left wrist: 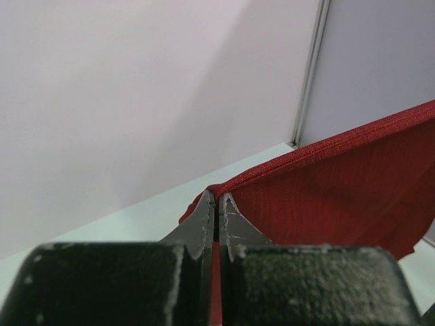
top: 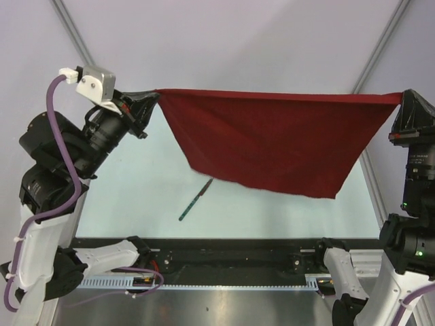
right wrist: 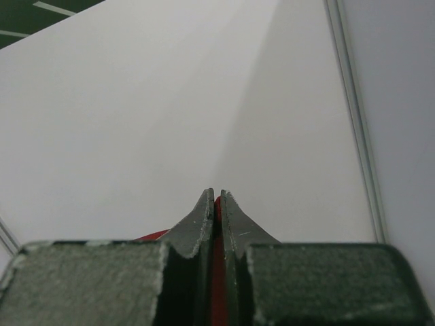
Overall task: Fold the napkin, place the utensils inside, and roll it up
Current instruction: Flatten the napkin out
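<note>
Above the tabletop (top: 122, 183), the napkin (top: 272, 139) is held stretched in the air, its top edge taut. One corner is pinched in the clenched left claw (top: 151, 98), the other in the clenched right claw (top: 406, 100). Near its hanging lower edge, the knife (top: 196, 200) is seen lying flat on the tabletop.

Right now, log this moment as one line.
left fingers: shut on napkin corner | right fingers: shut on opposite corner | napkin: top edge taut, hanging above table | knife: lying on table
</note>
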You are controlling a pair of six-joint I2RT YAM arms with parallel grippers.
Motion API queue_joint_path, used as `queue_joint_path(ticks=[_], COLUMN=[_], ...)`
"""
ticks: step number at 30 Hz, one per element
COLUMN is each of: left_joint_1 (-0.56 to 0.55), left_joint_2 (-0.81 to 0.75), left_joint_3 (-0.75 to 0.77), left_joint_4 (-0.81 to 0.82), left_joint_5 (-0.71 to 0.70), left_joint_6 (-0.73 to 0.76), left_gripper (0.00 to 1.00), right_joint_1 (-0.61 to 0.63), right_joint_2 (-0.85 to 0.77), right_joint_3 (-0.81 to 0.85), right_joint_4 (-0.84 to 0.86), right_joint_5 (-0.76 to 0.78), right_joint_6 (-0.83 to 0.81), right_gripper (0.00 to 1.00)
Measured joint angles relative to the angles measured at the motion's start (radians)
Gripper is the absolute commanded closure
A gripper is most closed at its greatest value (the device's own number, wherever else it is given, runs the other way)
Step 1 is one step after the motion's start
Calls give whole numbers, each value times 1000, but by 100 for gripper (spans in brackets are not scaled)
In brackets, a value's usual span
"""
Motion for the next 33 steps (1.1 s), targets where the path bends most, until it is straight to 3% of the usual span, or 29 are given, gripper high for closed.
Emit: queue_joint_path(ticks=[4, 7, 11, 15, 16, 18, 19, 20, 23, 24, 25, 29, 33], left_joint_1=[12, 93, 219, 309, 325, 345, 357, 369, 417, 431, 442, 471, 463], left_joint_2=[58, 159, 374, 706, 811, 1001, 1118, 1197, 1375, 1389, 1390, 1312, 1120], left_joint_3=[0, 8, 21, 95, 144, 265, 356, 414, 526, 518, 503, 391, 214], left_joint_4=[27, 60, 114, 124, 122, 121, 109, 111, 111, 106, 106, 164, 180], left_joint_5=[5, 68, 185, 315, 337, 359, 351, 348, 323, 319, 311, 269, 251], left_joint_6=[-1, -16, -50, -82, -84, -78, -76, -66, -85, -89, -93, -102, -130], left_gripper=[100, 100, 100, 100, 81, 50, 13, 4, 0, 0, 0, 0, 0], right_joint_1=[0, -1, -14, -21, -22, -23, -26, -33, -63, -70, -74, -69, -37], right_joint_2=[11, 81, 308, 645, 739, 905, 1012, 1092, 1337, 1381, 1398, 1372, 1212], right_joint_3=[-86, -200, -316, -346, -346, -316, -266, -222, -24, 11, 21, -2, -108], right_joint_4=[89, 191, 312, 430, 459, 477, 481, 481, 457, 444, 435, 411, 397], right_joint_5=[26, 53, 64, 60, 58, 50, 55, 53, 21, 8, 1, -17, -55], right_joint_6=[-5, -19, -20, -18, -18, -18, -20, -18, -28, -32, -38, -69, -99], right_gripper=[100, 100, 100, 100, 98, 68, 40, 35, 24, 8, 1, 0, 0])
